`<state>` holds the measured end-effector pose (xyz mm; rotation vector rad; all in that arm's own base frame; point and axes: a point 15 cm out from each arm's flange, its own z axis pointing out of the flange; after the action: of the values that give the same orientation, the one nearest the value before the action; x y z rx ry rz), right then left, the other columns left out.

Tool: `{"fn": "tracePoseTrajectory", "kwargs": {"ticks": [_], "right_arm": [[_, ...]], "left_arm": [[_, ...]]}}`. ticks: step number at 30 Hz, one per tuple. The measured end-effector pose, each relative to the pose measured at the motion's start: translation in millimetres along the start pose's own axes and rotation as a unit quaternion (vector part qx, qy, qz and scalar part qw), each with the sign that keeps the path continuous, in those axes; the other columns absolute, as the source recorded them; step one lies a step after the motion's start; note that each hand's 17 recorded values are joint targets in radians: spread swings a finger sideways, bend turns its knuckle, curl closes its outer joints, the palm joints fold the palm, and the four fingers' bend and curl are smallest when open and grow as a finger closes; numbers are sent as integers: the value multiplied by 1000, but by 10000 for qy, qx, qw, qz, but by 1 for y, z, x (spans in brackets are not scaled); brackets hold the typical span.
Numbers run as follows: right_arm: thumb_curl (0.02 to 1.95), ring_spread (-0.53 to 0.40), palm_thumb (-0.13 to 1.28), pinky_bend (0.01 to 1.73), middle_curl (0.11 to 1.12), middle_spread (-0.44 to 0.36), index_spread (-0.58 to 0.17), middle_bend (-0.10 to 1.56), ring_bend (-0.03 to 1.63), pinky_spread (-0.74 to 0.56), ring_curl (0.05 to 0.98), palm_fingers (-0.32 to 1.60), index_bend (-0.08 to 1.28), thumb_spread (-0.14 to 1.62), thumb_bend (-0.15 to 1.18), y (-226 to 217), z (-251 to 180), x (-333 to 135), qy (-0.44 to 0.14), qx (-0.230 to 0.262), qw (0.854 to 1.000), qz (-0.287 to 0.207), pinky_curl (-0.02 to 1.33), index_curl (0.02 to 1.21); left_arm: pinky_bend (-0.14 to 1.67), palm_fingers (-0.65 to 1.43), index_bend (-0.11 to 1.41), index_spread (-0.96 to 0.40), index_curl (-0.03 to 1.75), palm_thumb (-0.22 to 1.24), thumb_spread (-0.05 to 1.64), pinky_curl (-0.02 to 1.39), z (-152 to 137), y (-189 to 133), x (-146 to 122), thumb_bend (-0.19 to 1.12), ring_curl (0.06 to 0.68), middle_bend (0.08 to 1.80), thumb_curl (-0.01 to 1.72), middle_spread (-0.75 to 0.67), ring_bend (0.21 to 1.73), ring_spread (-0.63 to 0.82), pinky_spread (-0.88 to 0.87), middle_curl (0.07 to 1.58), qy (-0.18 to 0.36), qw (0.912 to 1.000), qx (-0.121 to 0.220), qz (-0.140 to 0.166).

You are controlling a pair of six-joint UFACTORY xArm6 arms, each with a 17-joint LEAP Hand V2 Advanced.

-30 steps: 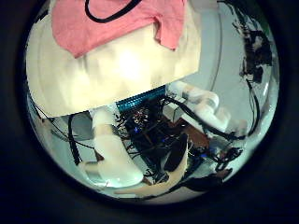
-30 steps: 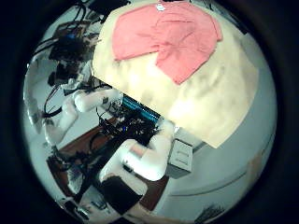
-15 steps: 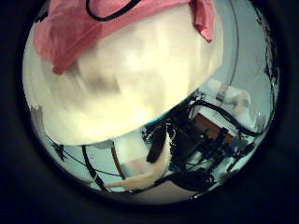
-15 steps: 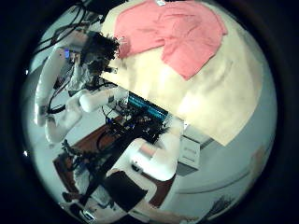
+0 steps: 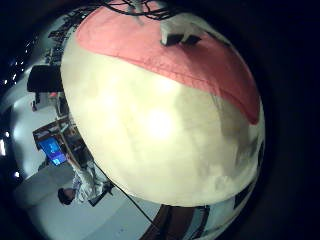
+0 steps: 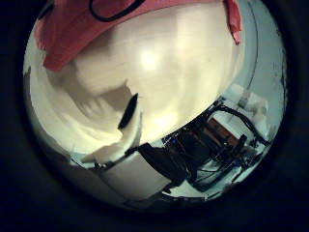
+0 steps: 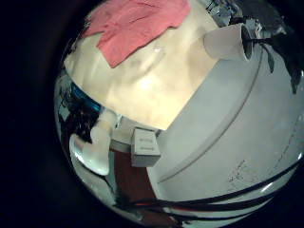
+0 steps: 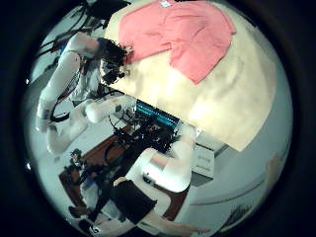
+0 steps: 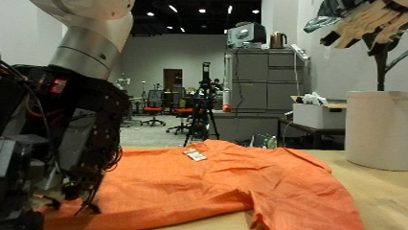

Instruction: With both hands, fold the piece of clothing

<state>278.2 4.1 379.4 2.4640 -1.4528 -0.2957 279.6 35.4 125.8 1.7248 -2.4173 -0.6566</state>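
the orange shirt [image 9: 242,187] lies spread on the pale wooden table [image 9: 383,203], directly under and in front of the left hand [image 9: 57,144]. the right hand [image 9: 370,24] is well apart from it, high above the table's far side.

the left hand hangs low at the shirt's near edge, fingers pointing down to the cloth. i cannot tell whether they pinch the cloth or only rest on it. the right thumb side palm view shows this hand [image 8: 111,59] at the border of the shirt [image 8: 183,35], its white arm bent behind it. the right hand is released, its fingers spread and holding nothing.

the shirt lies mostly flat, with soft wrinkles and a small tag [image 9: 194,153] at the collar. from the right hand's palm, a sleeve sticks out from the body. in the left little finger side palm view, the cloth [image 5: 170,65] fills one side of the tabletop close to that palm. a white plant pot [image 9: 376,129] stands on the table beyond the shirt.
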Motion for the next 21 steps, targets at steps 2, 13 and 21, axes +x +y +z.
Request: {"fn": "tracePoseTrajectory", "kwargs": {"ticks": [2,13,21], "right_arm": [[253,273,124,243,283,162,-264,183,191,374,233,69,183,1056,-23,0,0,0,2,4,10000,12,323,329],[252,268,126,238,284,157,-265,186,192,375,234,89,186,1060,-23,3,0,-1,1,-23,10000,29,324,330],[251,245,144,221,298,125,-264,193,228,365,245,169,161,1075,-20,6,12,-4,-43,-149,9999,3,319,317]], "left_arm": [[332,498,159,52,277,525,1044,310,-1,-1,-3,15,211,463,339,-88,538,185,97,398,12,10000,10,-51],[737,1174,231,-334,331,882,1278,417,-11,-3,-17,188,259,825,478,-489,656,-451,-631,545,46,9998,77,-156],[788,1161,269,-458,418,870,1397,432,-23,10,-33,197,341,966,542,-519,807,-559,-743,608,80,9997,-118,-222]]}}
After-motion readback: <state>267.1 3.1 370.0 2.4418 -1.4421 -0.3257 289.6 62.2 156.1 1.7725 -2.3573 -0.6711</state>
